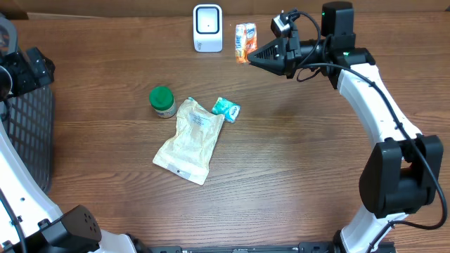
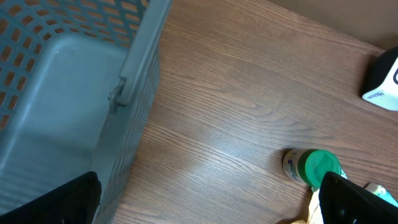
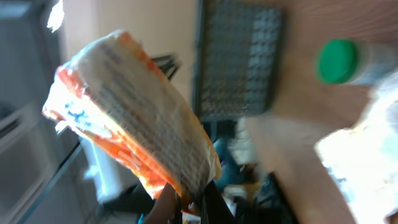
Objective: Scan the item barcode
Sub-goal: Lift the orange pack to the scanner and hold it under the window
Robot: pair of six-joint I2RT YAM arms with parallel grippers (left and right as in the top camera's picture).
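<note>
The wooden table (image 1: 281, 161) fills the overhead view, and a grey mesh basket (image 1: 31, 133) sits at its left edge; the left wrist view looks down into the basket's bare interior (image 2: 56, 93). The right arm (image 1: 373, 98) reaches from the near right corner up to the back of the table, while the left arm (image 1: 17, 190) rises along the left side, over the basket. The left gripper (image 2: 205, 211) hangs over the wood beside the basket wall, its fingers (image 2: 354, 199) standing far apart at the two lower corners of its own view with nothing between them. A flat beige pouch (image 1: 190, 140) lies tilted near the middle of the table. The white scanner (image 1: 207, 28) stands upright at the back edge, a little left of centre. A small bottle with a green cap (image 1: 162, 101) rests just beside the pouch's upper left corner, standing upright in the left wrist view (image 2: 311, 167). The right gripper (image 1: 254, 55) is clamped on the orange packet (image 1: 245, 41), pinching it by one edge (image 3: 124, 118) and holding it just to the right of the scanner. A small teal packet (image 1: 226, 108) lies against the pouch's upper right corner.
</note>
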